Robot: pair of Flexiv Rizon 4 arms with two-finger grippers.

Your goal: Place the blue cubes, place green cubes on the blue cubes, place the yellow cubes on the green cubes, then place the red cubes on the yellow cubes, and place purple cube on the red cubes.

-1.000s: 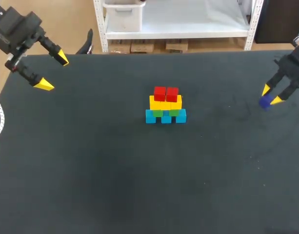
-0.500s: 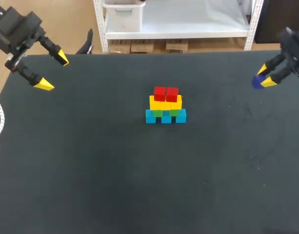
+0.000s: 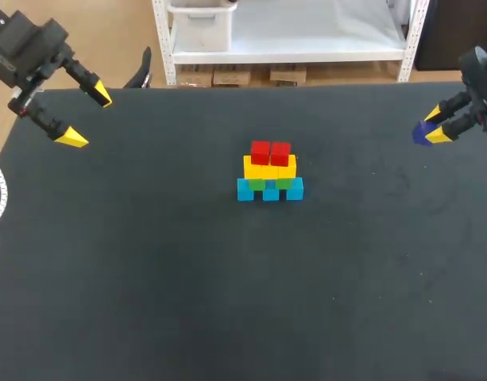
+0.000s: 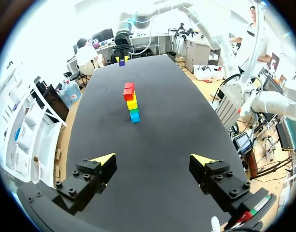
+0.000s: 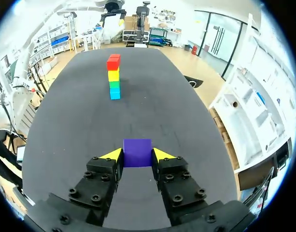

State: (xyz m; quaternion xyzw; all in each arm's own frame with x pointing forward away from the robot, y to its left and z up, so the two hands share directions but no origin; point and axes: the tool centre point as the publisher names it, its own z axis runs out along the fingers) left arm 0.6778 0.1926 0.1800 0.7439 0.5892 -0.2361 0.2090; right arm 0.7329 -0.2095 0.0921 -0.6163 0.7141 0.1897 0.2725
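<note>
Worktop (image 3: 227,302): black, matte, one unbroken sheet; reads long and narrow from either wrist. Faint pale marks on the surface just ahead of the right claw (image 5: 137,154), possibly scuffs, too slight to be sure. Light bright and even, from above. Soft grey sheen on the worktop well ahead of the left claw (image 4: 153,159). Far edge straight in the head view.

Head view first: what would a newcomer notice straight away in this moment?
The small banded cube tower in the middle of the black table: blue at the base, then green, yellow, and two red cubes on top. Next, the purple cube pinched in the right claw, out at the table's right side, apart from the tower. The left claw hangs open and empty over the far left corner.
</note>
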